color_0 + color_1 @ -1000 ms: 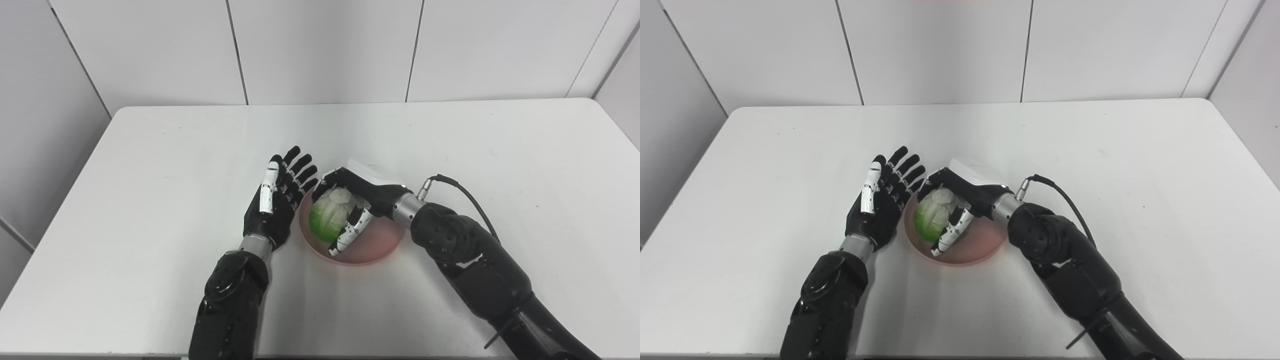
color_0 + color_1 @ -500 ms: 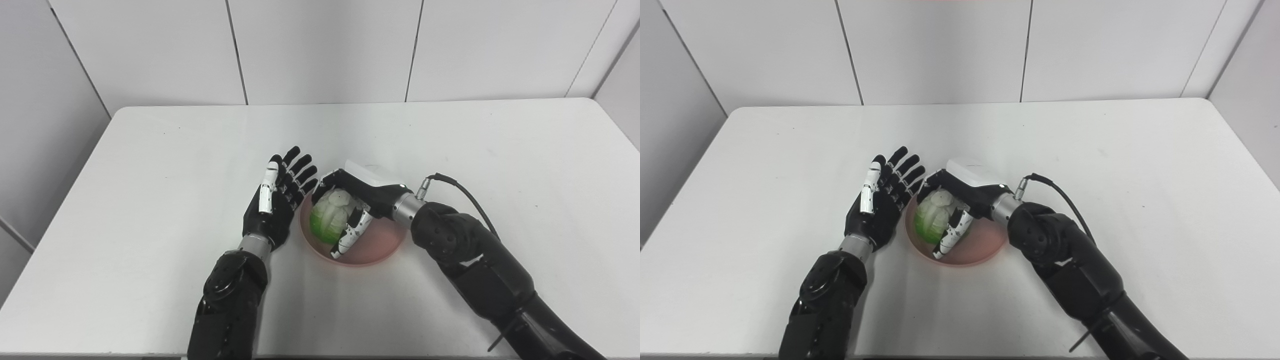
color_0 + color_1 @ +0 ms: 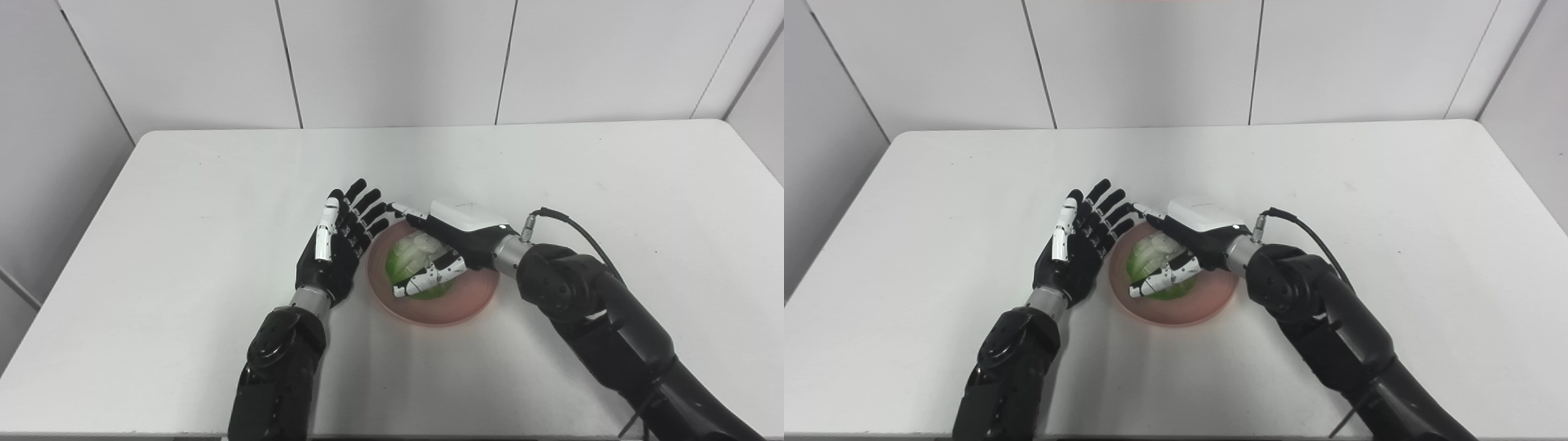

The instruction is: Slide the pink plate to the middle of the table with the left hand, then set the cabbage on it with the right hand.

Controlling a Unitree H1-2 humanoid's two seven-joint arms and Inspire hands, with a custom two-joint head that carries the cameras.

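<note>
Green cabbage on pink plate, between right hand's spread fingers.

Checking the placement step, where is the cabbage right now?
The cabbage lies on the pink plate near the table's middle, between the spread fingers of the right hand, with the open left hand beside the plate's left rim.

A white surface with rounded corners stands against a wall of pale grey panels split by thin dark vertical seams. Side walls angle in at both edges. Light is even and soft.
</note>
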